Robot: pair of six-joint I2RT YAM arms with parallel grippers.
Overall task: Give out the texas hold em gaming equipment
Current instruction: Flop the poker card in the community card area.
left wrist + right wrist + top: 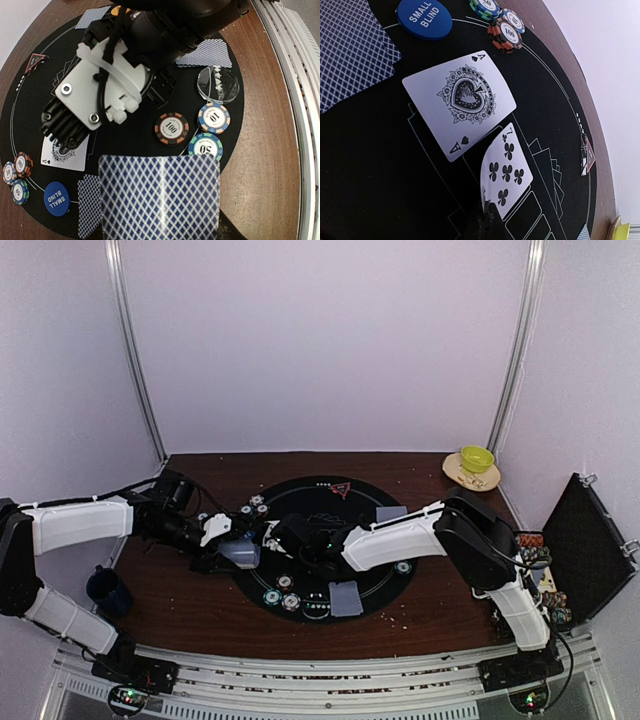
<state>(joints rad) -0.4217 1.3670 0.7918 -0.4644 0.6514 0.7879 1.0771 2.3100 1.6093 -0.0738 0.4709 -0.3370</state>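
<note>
My left gripper (238, 552) is shut on a deck of blue-backed cards (160, 197), which hides its fingers in the left wrist view. My right gripper (487, 220) is shut on one corner of a face-up seven of clubs (507, 170), held tilted just over the black round mat (310, 495). Beside it an ace of spades (460, 102) lies face up. On the mat are a blue small-blind button (56, 198), chips marked 100 (171, 128), 10 (214, 118) and 50 (205, 146), a clear disc (217, 85) and a red triangle marker (343, 489).
Face-down cards lie at the mat's near edge (345, 598) and right side (390, 513). More chips (258, 505) sit at its left. A yellow-green bowl (477, 458) stands back right, a dark blue mug (107, 588) near left, and an open black case (585, 545) at the right.
</note>
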